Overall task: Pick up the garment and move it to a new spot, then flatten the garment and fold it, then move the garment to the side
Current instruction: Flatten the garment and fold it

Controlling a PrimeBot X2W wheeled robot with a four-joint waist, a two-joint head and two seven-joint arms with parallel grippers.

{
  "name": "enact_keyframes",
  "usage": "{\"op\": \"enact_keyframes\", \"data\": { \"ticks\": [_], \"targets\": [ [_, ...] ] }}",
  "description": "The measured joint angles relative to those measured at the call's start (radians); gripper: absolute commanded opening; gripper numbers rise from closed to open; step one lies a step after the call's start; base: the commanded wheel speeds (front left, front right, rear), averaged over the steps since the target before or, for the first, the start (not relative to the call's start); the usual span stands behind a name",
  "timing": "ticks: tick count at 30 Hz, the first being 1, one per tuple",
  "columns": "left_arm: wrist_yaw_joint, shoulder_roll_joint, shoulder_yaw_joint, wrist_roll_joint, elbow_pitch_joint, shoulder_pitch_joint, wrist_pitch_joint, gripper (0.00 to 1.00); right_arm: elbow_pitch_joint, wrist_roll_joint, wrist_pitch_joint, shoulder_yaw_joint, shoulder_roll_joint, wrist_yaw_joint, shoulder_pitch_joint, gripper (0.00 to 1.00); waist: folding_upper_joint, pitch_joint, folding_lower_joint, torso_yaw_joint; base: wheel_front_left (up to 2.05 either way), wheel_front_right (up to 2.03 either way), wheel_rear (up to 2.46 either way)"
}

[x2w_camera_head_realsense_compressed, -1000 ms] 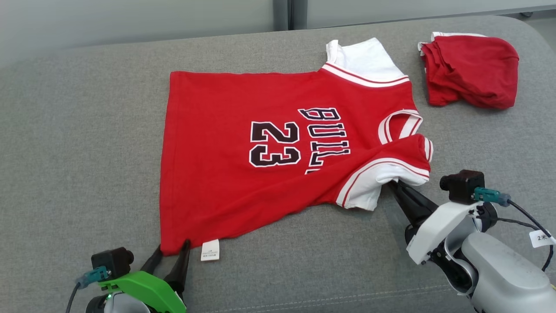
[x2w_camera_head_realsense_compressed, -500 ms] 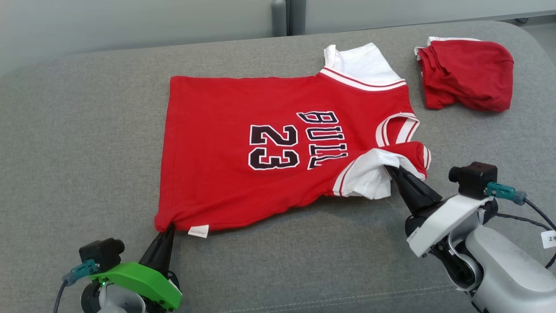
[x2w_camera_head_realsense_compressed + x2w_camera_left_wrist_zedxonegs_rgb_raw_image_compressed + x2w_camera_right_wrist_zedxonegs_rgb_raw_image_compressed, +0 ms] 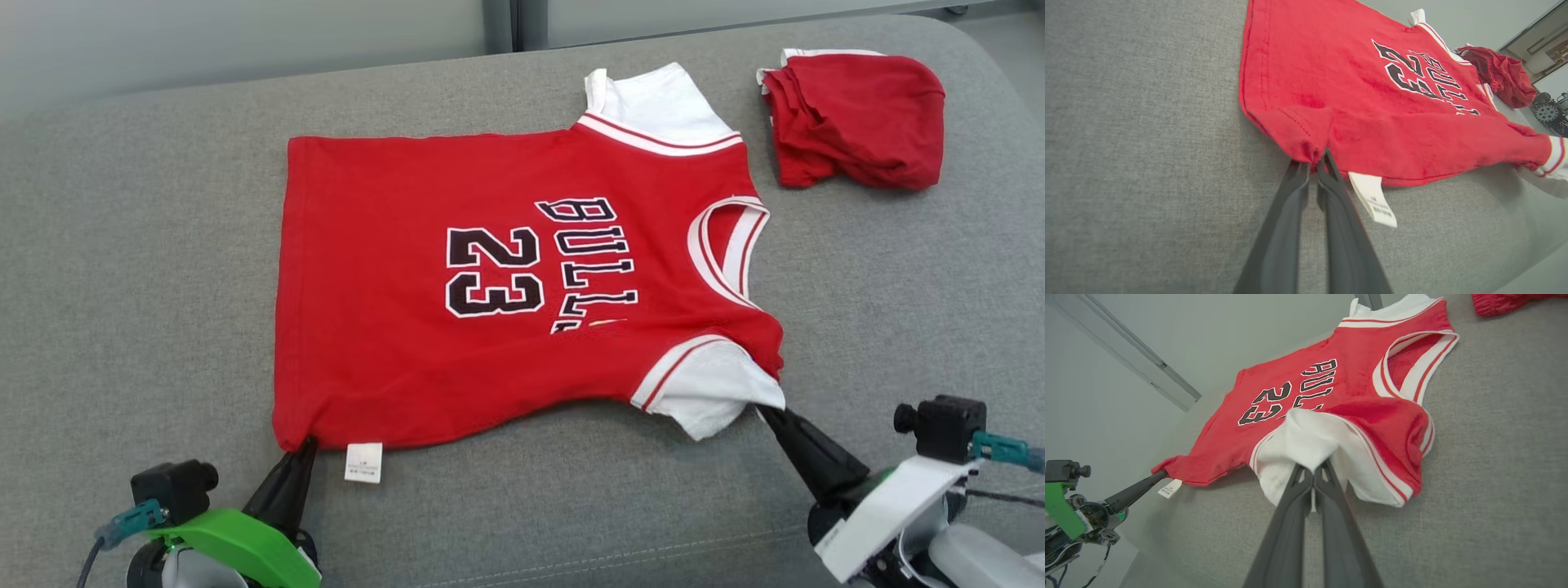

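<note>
The red sleeveless jersey with white trim and black lettering is spread front-up on the grey woven cushion. Its long axis is laid across the robot's front, hem to the robot's left and collar to its right. The near hem corner is pinched between the closed fingers of the left gripper, just beside a white care label. The white cloth at the near armhole is clamped likewise by the right gripper, whose fingers are pressed together on a bunched fold of that cloth. Both held points are set on the garment's near edge, so the whole body of the jersey is laid away from the fingertips, toward the cushion's far side. From this it is judged that the near edge is to be tensioned, or carried over toward the far edge, by both arms together. Neither arm is favoured, each being placed at its own end. A crumpled red garment is seen well apart, beyond the collar
</note>
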Motion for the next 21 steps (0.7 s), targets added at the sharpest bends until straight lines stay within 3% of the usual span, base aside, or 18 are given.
{"op": "enact_keyframes", "data": {
  "ticks": [4,9,15,21],
  "targets": [
    [0.0,0.031,-0.002,-0.004,-0.023,0.021,0.036,0.0,-0.016,0.069,0.007,0.056,-0.044,0.0,0.064,0.0,0.0,0.019,0.0,-0.008,0.0,0.0,0.0],
    [0.0,0.05,-0.021,-0.004,-0.08,0.006,0.084,0.0,-0.066,0.076,0.01,0.073,-0.05,0.0,0.029,0.0,0.0,0.054,0.0,-0.011,0.0,0.0,0.0],
    [-0.011,0.074,-0.036,-0.016,-0.143,-0.165,0.186,0.0,-0.137,0.148,0.03,0.063,-0.046,0.0,-0.15,0.0,0.0,0.114,0.0,-0.01,0.0,0.0,0.0],
    [-0.012,0.12,-0.013,-0.048,-0.111,-0.442,0.365,0.0,-0.097,0.208,0.171,0.031,-0.058,0.0,-0.44,0.0,0.0,0.189,0.0001,-0.008,0.0,0.0,0.0]
  ]
}}
